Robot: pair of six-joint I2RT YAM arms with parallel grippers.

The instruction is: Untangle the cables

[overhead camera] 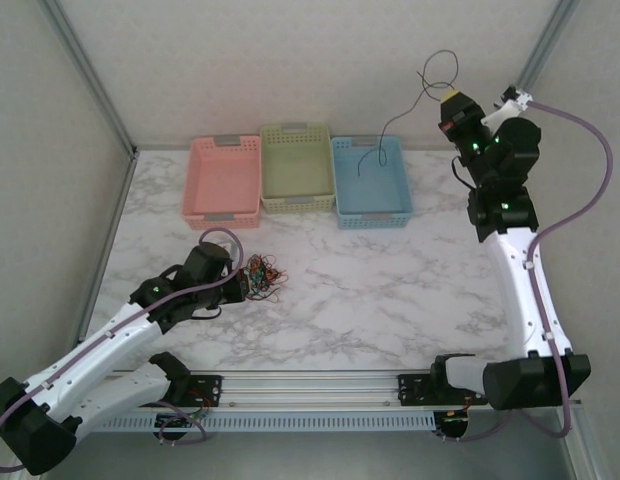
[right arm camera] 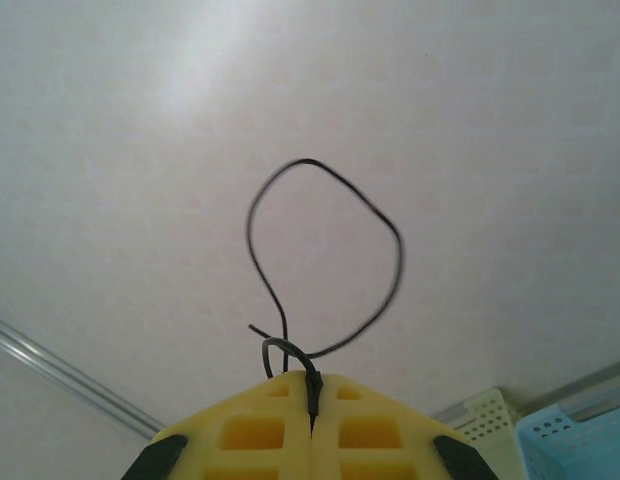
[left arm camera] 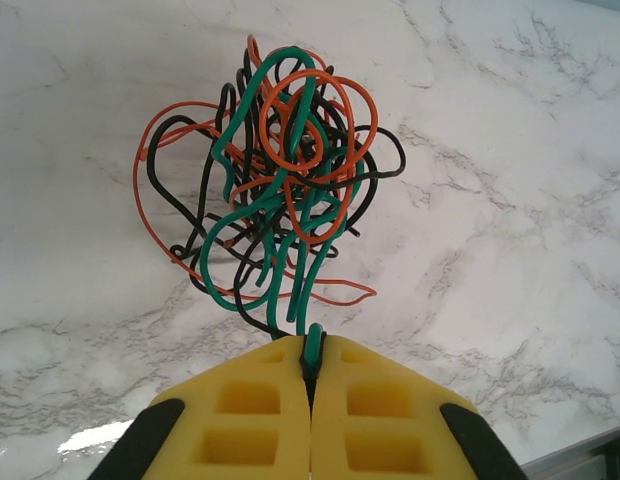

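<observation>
The right claw (overhead camera: 452,97) is closed tight on one black cable (overhead camera: 380,140), pinching it close to one end, so that in the right wrist view a short stub curls at the pads and the cable (right arm camera: 399,245) springs into an open loop beyond the claw (right arm camera: 312,385). The claw is held high, above and just right of the blue basket (overhead camera: 373,218). The rest of the cable trails down and leftward from it, clear of every other cable, with its free end over the basket's inside. I cannot tell whether the tip touches the basket floor. The height seems meant to let the limp cable hang straight and drop in without snagging on a wall. The left claw (left arm camera: 311,360) is also shut, gripping a green cable (left arm camera: 308,300) where it leaves the tangle (left arm camera: 275,180). That knot of red-orange, green and black loops hangs above the bench (overhead camera: 390,290), well left of the blue basket and nearer the arm bases, with the left claw (overhead camera: 242,283) holding it up at its left side. That grip looks like an anchor that holds the tangle (overhead camera: 262,277) up while single strands are drawn out. The task appears to be at an early stage, with one cable separated and most of them knotted. The likely next step is to release the black cable into the blue basket.
</observation>
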